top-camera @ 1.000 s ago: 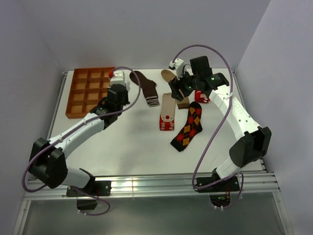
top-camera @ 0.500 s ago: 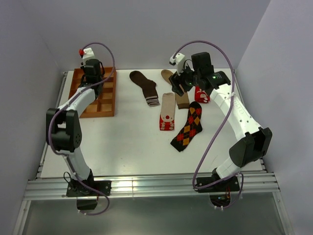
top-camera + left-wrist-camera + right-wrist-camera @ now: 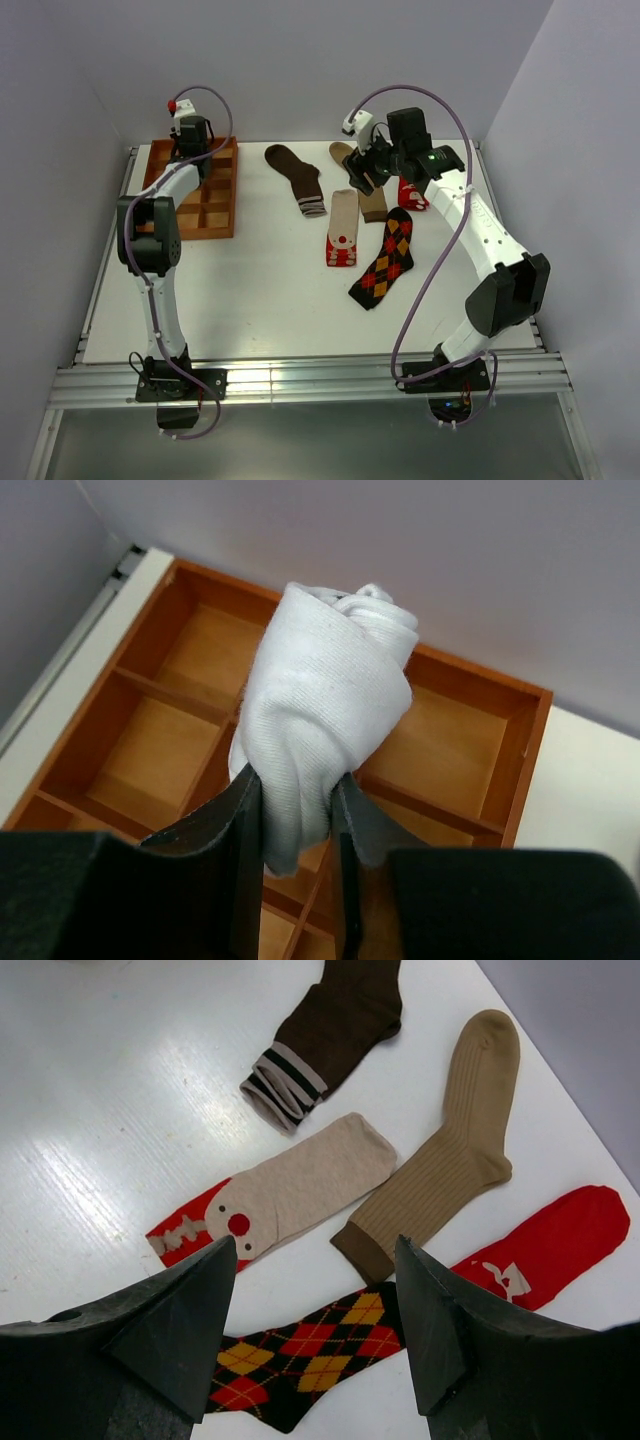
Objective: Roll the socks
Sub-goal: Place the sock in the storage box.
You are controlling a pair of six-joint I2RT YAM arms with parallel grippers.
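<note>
While the table [image 3: 250, 300] bears the gridded tray [image 3: 215, 205] at ten o'clock, five socks lie flat near one o'clock: argyle sock [image 3: 383, 262], tan sock [image 3: 450, 1150], beige red-toed sock [image 3: 342, 228], dark brown sock [image 3: 297, 178] and red sock [image 3: 550, 1245]. The right gripper [image 3: 312, 1260] hovers above them, spread wide and empty. The left gripper [image 3: 295, 785] pinches the rolled white sock [image 3: 325, 700] over the tray. Light, limp fabric like this likely unrolls easily, so a flat pinch at the toe end looks best.
</note>
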